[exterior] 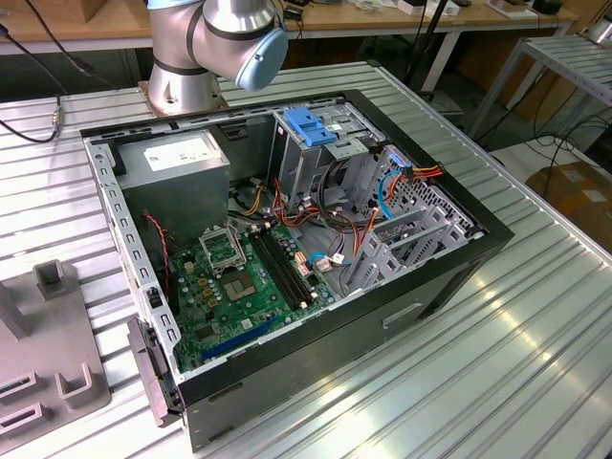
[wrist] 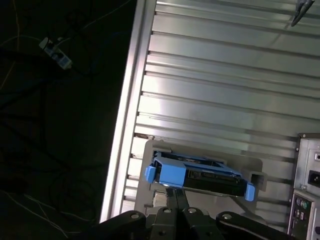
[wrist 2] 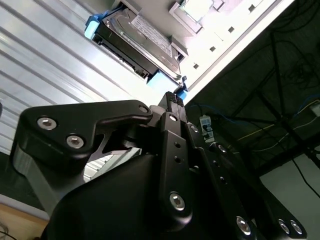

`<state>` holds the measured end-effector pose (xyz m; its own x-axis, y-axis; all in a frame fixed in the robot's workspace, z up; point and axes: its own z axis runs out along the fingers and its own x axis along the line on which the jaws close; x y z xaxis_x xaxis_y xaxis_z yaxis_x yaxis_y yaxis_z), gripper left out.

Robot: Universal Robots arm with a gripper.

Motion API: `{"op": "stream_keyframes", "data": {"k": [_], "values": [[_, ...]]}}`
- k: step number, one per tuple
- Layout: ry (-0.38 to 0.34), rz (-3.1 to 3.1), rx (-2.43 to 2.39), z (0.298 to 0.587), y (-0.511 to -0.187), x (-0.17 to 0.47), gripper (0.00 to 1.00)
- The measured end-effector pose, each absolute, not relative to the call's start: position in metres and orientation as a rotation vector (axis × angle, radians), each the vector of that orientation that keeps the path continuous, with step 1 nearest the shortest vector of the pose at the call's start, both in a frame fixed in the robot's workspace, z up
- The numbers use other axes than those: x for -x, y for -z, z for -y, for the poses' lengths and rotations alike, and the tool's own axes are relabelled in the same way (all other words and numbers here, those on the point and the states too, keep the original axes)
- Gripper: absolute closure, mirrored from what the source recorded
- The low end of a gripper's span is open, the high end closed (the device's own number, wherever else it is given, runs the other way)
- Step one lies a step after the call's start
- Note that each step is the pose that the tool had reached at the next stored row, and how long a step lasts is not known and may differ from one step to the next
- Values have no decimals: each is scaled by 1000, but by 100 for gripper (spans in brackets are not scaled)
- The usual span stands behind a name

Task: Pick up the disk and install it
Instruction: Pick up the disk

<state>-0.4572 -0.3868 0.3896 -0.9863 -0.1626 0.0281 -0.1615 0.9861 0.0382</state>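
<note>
Disk [wrist: 200, 176] [wrist 2: 140, 37], a flat black-and-silver hard drive in a blue plastic bracket, lay on a grey holder plate [wrist: 150, 150] on the ribbed aluminium desk [wrist: 225, 75]. The black gripper [wrist: 175, 196] [wrist 2: 172, 98] hung well above it, clenched on nothing.

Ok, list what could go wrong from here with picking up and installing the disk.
1. The black-and-silver rectangular disk in its blue plastic bracket sits in a grey holder close to the edge of the ribbed metal table. The end effector is well above it, but a badly aimed descent might shove it towards that edge.
2. Loose orange and red cables crowd the space beside the grey metal cage in the open computer case; they could snag the disk during insertion.
</note>
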Motion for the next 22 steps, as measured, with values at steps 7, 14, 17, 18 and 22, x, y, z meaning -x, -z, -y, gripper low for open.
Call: {"op": "stream_keyframes", "data": {"k": [7, 14, 17, 18, 22], "values": [[47, 3088, -356, 387, -390, 457, 89], [40, 3076, -441, 387, -390, 457, 89], [37, 3070, -479, 387, -390, 457, 89], [36, 3068, -490, 387, -390, 457, 89], [31, 3057, -548, 387, -390, 457, 89]]}}
